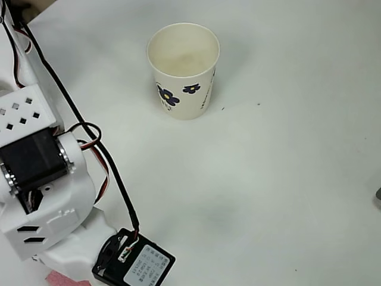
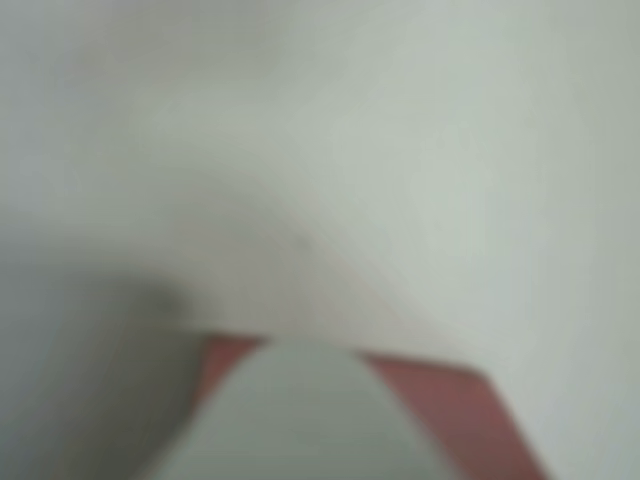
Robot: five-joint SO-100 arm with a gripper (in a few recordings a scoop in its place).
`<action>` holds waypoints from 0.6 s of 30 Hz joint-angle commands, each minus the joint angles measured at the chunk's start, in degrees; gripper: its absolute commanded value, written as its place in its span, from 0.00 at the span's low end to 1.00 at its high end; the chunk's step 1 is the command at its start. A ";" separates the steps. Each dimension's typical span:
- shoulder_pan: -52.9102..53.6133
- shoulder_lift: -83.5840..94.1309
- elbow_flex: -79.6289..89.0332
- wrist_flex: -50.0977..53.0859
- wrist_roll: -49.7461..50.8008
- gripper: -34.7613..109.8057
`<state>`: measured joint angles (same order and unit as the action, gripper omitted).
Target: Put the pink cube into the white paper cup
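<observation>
- Gripper (image 2: 300,415): in the blurred wrist view, a pale rounded finger fills the lower centre; whether it is open or closed cannot be told
- Pink cube (image 2: 450,410): flat-edged block just behind that finger; in the overhead view a textured pink corner shows at the bottom left (image 1: 59,279)
- White paper cup (image 1: 183,71): upright at the overhead view's upper centre, rolled rim, cream inside, blue flowers, well apart from the cube
- Table (image 1: 286,179): smooth and white

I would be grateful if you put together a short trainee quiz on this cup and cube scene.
1. True or false: the white paper cup stands upright with nothing inside it.
2. In the overhead view, where does the pink cube show? A) beside the cup B) at the bottom edge, under the arm C) at the right edge
3. Fill in: the flowers printed on the cup are dark ____.

Key: 1 true; 2 B; 3 blue. In the wrist view the cube sits behind a blurred finger of the tool.
</observation>
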<state>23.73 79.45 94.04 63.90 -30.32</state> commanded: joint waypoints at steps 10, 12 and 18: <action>-3.96 21.71 -1.76 12.39 -3.43 0.33; -5.80 25.66 -1.76 15.21 -3.43 0.33; -13.27 34.28 -1.67 22.06 -0.35 0.33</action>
<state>13.54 103.45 94.04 82.18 -31.90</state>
